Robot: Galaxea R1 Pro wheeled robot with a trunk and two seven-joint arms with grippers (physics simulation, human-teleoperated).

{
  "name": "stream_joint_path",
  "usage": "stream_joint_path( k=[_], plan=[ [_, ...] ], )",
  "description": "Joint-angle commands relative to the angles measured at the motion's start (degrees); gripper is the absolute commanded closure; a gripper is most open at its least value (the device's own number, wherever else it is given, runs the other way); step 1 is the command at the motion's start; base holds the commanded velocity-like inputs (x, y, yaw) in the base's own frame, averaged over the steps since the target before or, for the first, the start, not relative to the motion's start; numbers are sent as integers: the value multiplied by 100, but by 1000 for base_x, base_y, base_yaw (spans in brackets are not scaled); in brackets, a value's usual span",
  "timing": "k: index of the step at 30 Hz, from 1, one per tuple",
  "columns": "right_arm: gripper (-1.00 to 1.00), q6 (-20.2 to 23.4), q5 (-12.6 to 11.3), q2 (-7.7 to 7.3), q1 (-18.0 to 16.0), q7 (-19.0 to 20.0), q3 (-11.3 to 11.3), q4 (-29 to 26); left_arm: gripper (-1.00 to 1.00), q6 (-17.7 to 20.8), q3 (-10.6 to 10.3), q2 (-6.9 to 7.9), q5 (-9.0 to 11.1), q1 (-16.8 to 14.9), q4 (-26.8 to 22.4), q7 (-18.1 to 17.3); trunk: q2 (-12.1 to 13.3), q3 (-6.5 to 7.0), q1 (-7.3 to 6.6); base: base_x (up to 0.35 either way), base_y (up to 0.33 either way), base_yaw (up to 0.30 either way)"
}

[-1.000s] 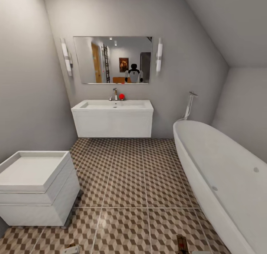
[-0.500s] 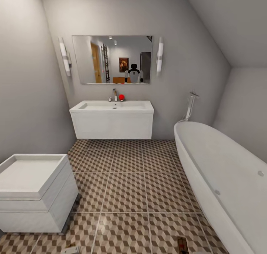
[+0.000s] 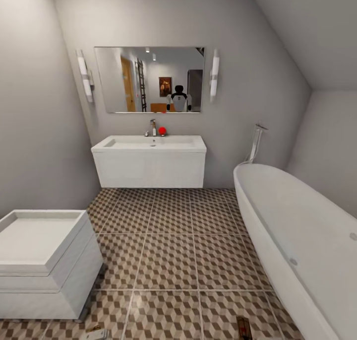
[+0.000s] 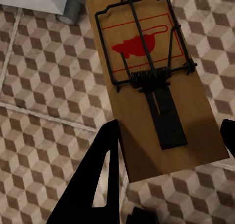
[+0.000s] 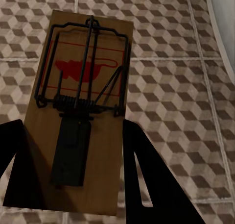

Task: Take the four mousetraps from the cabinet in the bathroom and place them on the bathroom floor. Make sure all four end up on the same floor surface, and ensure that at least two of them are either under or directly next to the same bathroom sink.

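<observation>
Head view, left to right: a white square cabinet (image 3: 42, 260) stands on the bathroom floor (image 3: 168, 250) against the left wall; the sink (image 3: 149, 161), a white wall-hung vanity unit with flat front panels, sits at the far wall under a mirror (image 3: 148, 79), with a tap (image 3: 153, 126) and a small red object (image 3: 162, 130) on its top; a white oval bathtub (image 3: 297, 240) runs along the right side.

Left wrist view: the left pincer (image 4: 169, 150) holds a mousetrap (image 4: 152, 82) by its near end, the black fingers (image 4: 100, 180) set against both long edges of the tan board; the board carries a dark metal spring bar and a red mouse mark; it hangs above the cube-patterned floor tiles, with a white corner of the cabinet beyond its far end.

Right wrist view: the right pincer (image 5: 73, 170) grips a second mousetrap (image 5: 85, 101) in the same manner, fingers (image 5: 147, 180) closed on the two long edges; the tiled floor lies beneath it and the white bathtub rim shows at the edge of the picture.

At the lower edge of the head view, the left trap shows as a small sliver and the right trap as a narrow brown strip, both over the floor.
</observation>
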Motion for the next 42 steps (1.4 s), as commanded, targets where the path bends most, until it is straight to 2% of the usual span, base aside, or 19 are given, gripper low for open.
stream_joint_path(
  k=[1,42],
  plan=[
    [100,-19,-37,-1,-4,10,8,4,100,-32,-49,-3,35,-7,21,-2,-3,-6,1,102,0,0],
    [100,-12,-37,-6,-4,10,1,92,100,-32,-49,-3,35,-11,12,-2,-3,-6,1,94,0,0]
  ],
)
